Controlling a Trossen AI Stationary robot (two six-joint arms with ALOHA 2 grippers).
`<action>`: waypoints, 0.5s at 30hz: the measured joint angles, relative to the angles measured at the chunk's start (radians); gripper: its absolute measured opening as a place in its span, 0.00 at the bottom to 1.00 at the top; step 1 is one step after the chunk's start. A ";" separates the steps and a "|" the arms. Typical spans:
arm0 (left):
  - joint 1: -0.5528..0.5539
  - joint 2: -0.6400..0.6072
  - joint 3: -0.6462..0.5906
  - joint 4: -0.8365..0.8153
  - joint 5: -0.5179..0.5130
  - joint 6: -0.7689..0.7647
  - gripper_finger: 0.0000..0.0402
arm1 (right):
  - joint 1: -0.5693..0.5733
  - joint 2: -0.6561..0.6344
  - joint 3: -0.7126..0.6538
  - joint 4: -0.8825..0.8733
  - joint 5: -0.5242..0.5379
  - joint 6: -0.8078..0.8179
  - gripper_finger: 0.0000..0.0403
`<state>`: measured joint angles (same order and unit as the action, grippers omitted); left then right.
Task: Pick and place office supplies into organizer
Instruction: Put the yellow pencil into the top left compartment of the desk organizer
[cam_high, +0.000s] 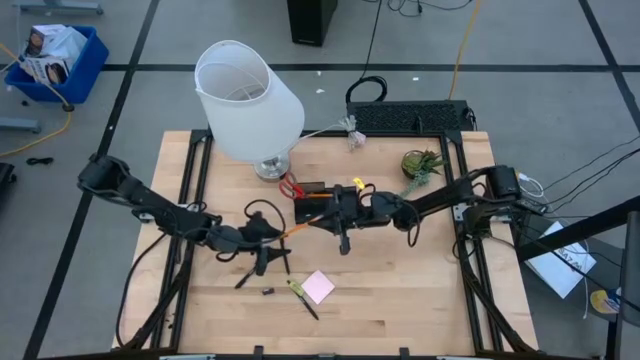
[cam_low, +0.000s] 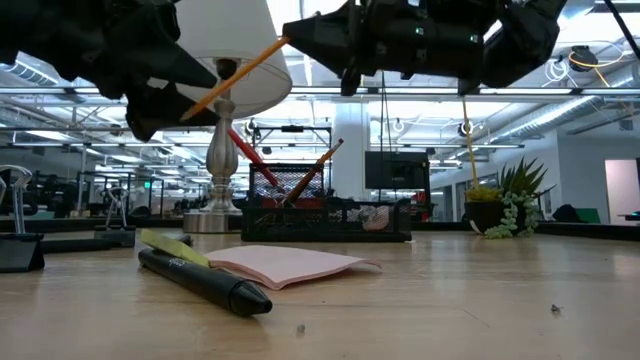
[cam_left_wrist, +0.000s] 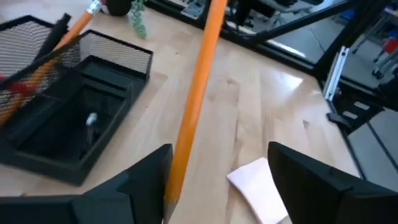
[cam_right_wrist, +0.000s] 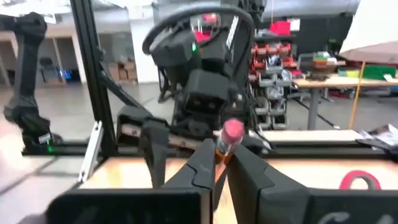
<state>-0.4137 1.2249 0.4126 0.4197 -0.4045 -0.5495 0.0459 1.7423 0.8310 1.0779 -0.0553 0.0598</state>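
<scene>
An orange pencil (cam_high: 303, 226) hangs in the air between my two grippers, clear of the table. My right gripper (cam_high: 322, 216) is shut on its eraser end. My left gripper (cam_left_wrist: 221, 149) is open around the lower end (cam_left_wrist: 174, 186), which stands close by one finger. The black mesh organizer (cam_high: 318, 192) stands just beyond, with red scissors (cam_high: 290, 185) and another orange pencil (cam_left_wrist: 62, 37) leaning in it. On the table nearer me lie a pink sticky-note pad (cam_high: 318, 287), a black pen (cam_low: 200, 280) and a yellow-green marker (cam_low: 165, 245). My right gripper pinches the pencil between its two fingers just below the pink eraser (cam_right_wrist: 232, 134). It comes level from the table's right, and the pencil slants down from it toward my left gripper, lifted clear. My left gripper: I cannot tell whether its finger (cam_left_wrist: 149, 180) touches the pencil.
A white-shaded lamp (cam_high: 248, 100) stands at the far left beside the organizer, and a small green plant (cam_high: 420, 165) at the far right. A tiny black bit (cam_high: 268, 291) lies near the pad. Bare wood shows along the near edge and to the right.
</scene>
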 joint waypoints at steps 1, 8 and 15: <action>0.000 -0.013 0.000 -0.023 -0.003 -0.003 0.67 | 0.000 -0.015 0.000 -0.027 0.005 -0.004 0.04; -0.035 -0.149 0.000 -0.195 -0.077 0.013 0.69 | 0.033 -0.127 0.000 -0.205 0.109 -0.089 0.04; -0.080 -0.212 0.000 -0.342 -0.068 -0.039 0.69 | 0.067 -0.171 -0.001 -0.217 0.158 -0.143 0.04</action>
<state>-0.4939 1.0127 0.4126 0.0779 -0.4724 -0.5890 0.1132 1.5712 0.8299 0.8609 0.1028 -0.0832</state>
